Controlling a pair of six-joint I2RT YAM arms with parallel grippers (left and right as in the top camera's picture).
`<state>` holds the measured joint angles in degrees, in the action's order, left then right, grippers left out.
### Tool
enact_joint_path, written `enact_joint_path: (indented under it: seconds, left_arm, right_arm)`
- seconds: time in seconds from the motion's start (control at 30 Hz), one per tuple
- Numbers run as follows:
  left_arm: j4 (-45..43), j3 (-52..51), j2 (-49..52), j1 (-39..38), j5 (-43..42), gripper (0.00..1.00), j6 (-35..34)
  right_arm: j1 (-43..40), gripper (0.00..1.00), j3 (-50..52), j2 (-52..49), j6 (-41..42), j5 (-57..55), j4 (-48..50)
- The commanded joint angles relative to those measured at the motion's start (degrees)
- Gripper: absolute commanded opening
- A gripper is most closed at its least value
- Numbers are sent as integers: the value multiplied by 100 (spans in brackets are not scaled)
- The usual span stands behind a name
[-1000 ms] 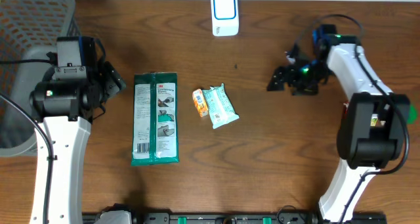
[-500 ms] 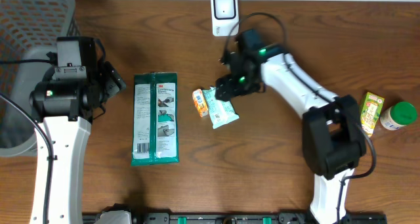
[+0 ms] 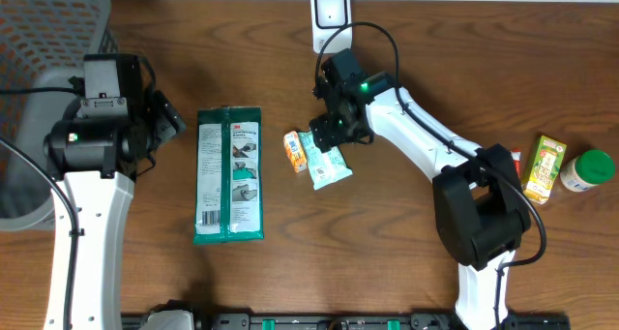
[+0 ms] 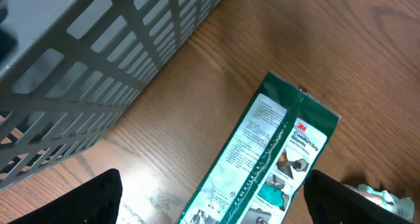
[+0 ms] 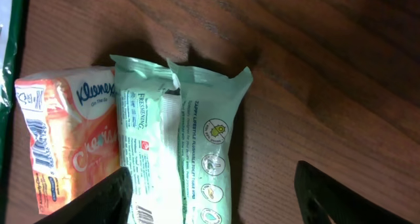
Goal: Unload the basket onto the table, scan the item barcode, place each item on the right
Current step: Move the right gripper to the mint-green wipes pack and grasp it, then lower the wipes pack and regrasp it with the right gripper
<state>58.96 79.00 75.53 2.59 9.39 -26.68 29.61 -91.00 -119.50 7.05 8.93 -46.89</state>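
Wooden table (image 3: 416,69) carries a mint-green wipes pack (image 3: 327,163) at its middle, touching a small orange tissue pack (image 3: 294,150) on its left. The right gripper (image 3: 329,129) hangs over the pack's far end, fingers spread wide to either side, gripping nothing. A white scanner (image 3: 331,18) stands at the far edge. The left gripper (image 3: 166,119), wide open and empty, sits by a grey basket (image 3: 48,20), near a green glove packet (image 3: 229,173).

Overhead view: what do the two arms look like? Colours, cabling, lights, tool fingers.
The left arm and right arm have white link shells and bulky black joint housings. A thin black cable loops along the right arm, and a green light glows near its wrist. The left tool and right tool have matte black fingers.
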Motion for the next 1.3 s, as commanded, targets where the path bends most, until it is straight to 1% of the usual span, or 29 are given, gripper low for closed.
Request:
enact_joint_path:
  seconds: [0.0, 0.17, 0.23, 0.3, 0.43, 0.57, 0.6, 0.63, 0.67, 0.7, 0.73, 0.77, 0.87, 1.03, 1.17, 1.27]
  left_arm:
    - [17, 42, -31, 24, 74, 89, 72]
    - [20, 42, -31, 24, 74, 89, 72]
    - [17, 42, -31, 24, 74, 89, 72]
    - [20, 42, -31, 24, 74, 89, 72]
    - [20, 42, -31, 24, 74, 89, 72]
    - [17, 42, -31, 24, 74, 89, 72]
    - [20, 42, -31, 24, 74, 89, 72]
    - [17, 42, -31, 24, 74, 89, 72]
    - [17, 42, -31, 24, 74, 89, 72]
    - [17, 42, -31, 24, 74, 89, 72]
    - [17, 42, -31, 24, 74, 89, 72]
    - [17, 42, -31, 24, 74, 89, 72]
    - [17, 42, -31, 24, 74, 89, 72]
    - [17, 42, -31, 24, 74, 89, 72]
    - [20, 42, -31, 24, 74, 89, 72]
    - [17, 42, -31, 24, 74, 89, 72]
  right_arm:
    - [7, 73, 9, -87, 179, -68, 33]
    - [13, 70, 245, -160, 214, 105, 286]
    - [11, 66, 409, -166, 216, 212, 470]
    - [11, 60, 562, -166, 238, 210, 621]
    - [11, 57, 837, -166, 240, 210, 883]
    - [13, 56, 1102, -168, 260, 210, 1255]
    - [11, 54, 1150, -168, 282, 212, 1318]
    - [13, 46, 1189, -168, 291, 212, 1362]
    - [11, 35, 1202, -168, 321, 212, 1368]
    - [11, 19, 1200, -168, 321, 212, 1368]
    - [11, 7, 1198, -166, 319, 210, 1368]
    - [-2, 1, 1187, -140, 317, 208, 1362]
    - [-149, 1, 1080, 66, 304, 208, 1211]
    - [-553, 1, 1014, 719, -160, 208, 820]
    - [-927, 1, 1016, 1198, -769, 68, 138]
    - [-1123, 1, 1021, 1237, -798, -107, -210]
